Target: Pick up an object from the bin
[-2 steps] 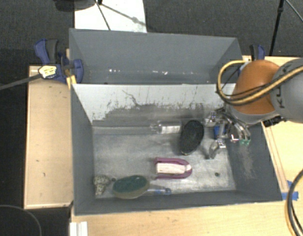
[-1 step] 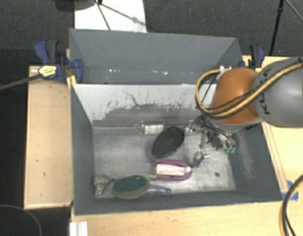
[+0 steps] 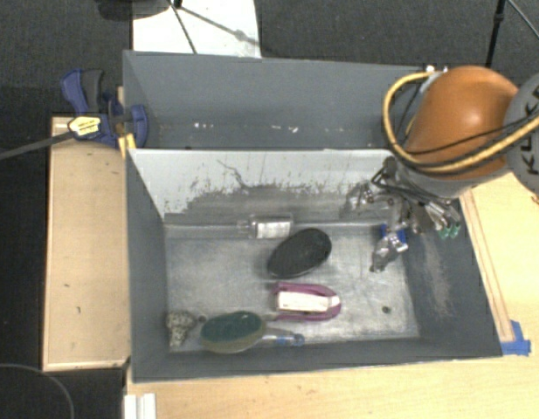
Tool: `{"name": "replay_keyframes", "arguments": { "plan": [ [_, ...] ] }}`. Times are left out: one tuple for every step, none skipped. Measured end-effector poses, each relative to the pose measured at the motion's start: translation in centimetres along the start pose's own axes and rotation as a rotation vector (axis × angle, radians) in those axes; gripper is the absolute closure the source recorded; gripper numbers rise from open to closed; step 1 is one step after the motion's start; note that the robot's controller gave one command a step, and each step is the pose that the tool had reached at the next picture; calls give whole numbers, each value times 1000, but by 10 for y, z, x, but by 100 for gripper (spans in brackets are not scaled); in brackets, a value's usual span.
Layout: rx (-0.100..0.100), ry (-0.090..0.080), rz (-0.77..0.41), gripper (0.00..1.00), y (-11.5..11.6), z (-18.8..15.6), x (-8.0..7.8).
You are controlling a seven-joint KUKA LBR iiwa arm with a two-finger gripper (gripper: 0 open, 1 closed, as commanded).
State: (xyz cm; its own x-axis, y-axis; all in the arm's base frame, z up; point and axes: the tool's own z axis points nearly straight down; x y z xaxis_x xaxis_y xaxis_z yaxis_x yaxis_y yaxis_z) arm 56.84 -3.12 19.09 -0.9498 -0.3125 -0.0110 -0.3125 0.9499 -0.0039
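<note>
A grey metal bin is sitting open, its flat floor showing scratches and pale scuffs. From the right, the arm with its smooth domed orange cover is reaching in. The gripper is hanging over bare floor at the bin's right side; whether it is spread or pressed together, I cannot tell. Nearest it, to the left and apart, a matte black oval lump is lying mid-bin. Along the front wall a dark green round brush is resting, with a purple-and-white looped piece just behind it. A small clear tube is lying at the back, and a speckled, rough stone-like bit is sitting in the front left corner.
</note>
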Motion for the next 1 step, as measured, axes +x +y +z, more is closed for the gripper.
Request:
{"name": "replay_keyframes", "arguments": {
  "plan": [
    [-7, 4, -60, 0, 68, 17, -38]
  ]
}}
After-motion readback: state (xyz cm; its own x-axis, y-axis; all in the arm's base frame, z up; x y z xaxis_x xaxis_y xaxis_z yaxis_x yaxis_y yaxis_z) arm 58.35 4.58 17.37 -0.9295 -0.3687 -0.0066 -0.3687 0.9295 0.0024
